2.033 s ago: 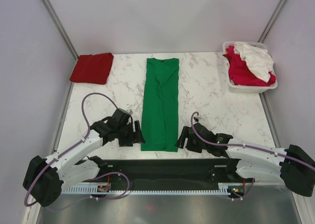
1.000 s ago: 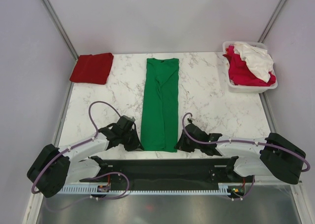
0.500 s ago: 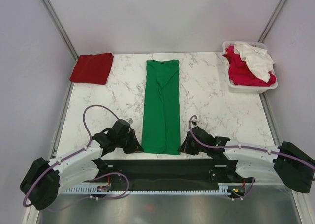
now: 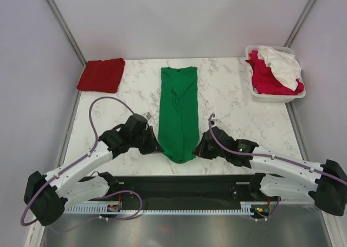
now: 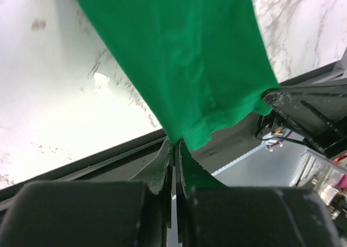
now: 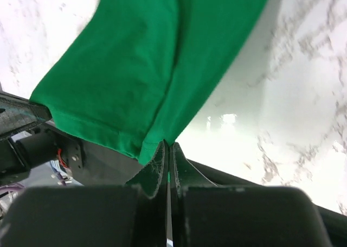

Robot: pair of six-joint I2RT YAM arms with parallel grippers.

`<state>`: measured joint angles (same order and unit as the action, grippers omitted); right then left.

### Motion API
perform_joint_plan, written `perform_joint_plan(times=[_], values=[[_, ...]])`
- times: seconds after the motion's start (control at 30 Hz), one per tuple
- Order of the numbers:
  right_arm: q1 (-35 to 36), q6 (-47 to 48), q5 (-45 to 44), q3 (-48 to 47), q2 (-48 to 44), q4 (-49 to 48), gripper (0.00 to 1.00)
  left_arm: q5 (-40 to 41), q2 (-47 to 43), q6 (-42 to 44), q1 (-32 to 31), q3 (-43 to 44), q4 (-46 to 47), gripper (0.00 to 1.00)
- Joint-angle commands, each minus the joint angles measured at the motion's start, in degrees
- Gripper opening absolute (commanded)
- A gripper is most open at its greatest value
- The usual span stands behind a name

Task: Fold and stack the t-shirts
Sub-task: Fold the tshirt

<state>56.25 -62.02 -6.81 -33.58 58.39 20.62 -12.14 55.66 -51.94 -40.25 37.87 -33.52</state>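
A bright green t-shirt [image 4: 178, 108] lies as a long narrow strip down the middle of the marble table, its near hem lifted off the surface. My left gripper [image 4: 155, 147] is shut on the hem's left corner [image 5: 179, 133]. My right gripper [image 4: 198, 149] is shut on its right corner [image 6: 162, 133]. Between the two grippers the hem sags to a point. A dark red t-shirt [image 4: 101, 75] lies folded at the far left. Crimson-pink [image 4: 265, 78] and white [image 4: 282, 65] t-shirts are heaped in the basket.
The white plastic basket [image 4: 276, 97] stands at the far right corner. Grey walls close in the table on three sides. A black rail [image 4: 184, 184] runs along the near edge between the arm bases.
Both grippers closed on the green t-shirt's near corners and have lifted and carried them away from the near edge, so the hem now bunches to a point.
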Motion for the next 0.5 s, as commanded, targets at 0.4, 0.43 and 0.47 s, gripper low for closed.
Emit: perform_joint_plan(times=[0.4,0.43,0.47], values=[[-18.18,21.14,0.13,-29.07,23.24,5.39,0.00,5.11,29.40,20.12,8.07,33.93,-9.90,0.02],[-18.89,22.19,0.48,-31.35,24.91,5.31,0.00,5.37,32.64,21.34,9.39,36.55,-9.99,0.02],[-19.50,22.73,1.09,-32.32,27.97,5.22,0.00,5.90,34.15,21.97,10.01,37.88,-10.16,0.02]])
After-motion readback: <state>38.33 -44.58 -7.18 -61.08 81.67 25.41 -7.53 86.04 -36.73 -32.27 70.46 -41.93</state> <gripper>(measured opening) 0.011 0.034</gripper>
